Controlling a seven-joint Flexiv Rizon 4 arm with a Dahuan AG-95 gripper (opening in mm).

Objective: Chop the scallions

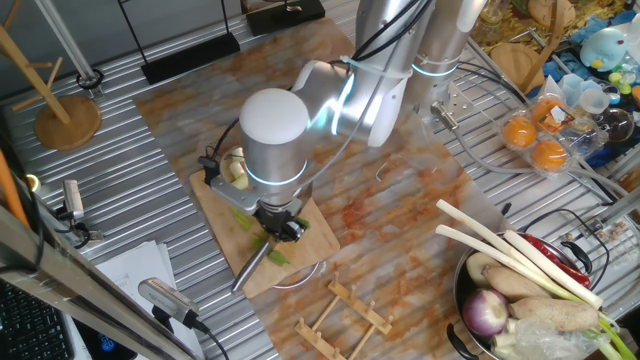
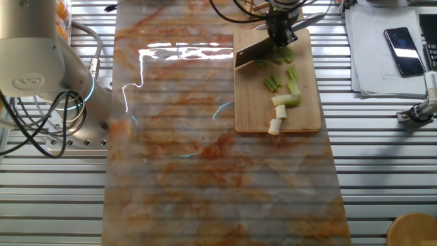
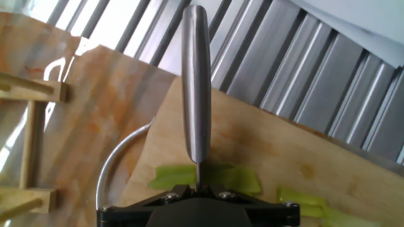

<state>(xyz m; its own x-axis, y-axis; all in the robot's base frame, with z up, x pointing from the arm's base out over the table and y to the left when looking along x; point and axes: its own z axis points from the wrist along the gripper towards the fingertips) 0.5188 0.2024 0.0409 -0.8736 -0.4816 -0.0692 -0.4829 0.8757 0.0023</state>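
We log the end effector (image 2: 280,31) at the top of the other fixed view, clamped on a knife (image 2: 251,53) whose blade angles down-left over the cutting board (image 2: 252,109). The scallions (image 2: 287,96) lie on that board as short cut bits, green ones near the blade and pale white ones toward the lower edge, one at the very rim. In the hand view the knife handle (image 3: 196,82) runs straight up the frame with green pieces (image 3: 208,176) under it. We judge the stalks light, soft and crisp (likely to roll or scatter), so a straight downward press should suit; the blade just past the handle is the hold point.
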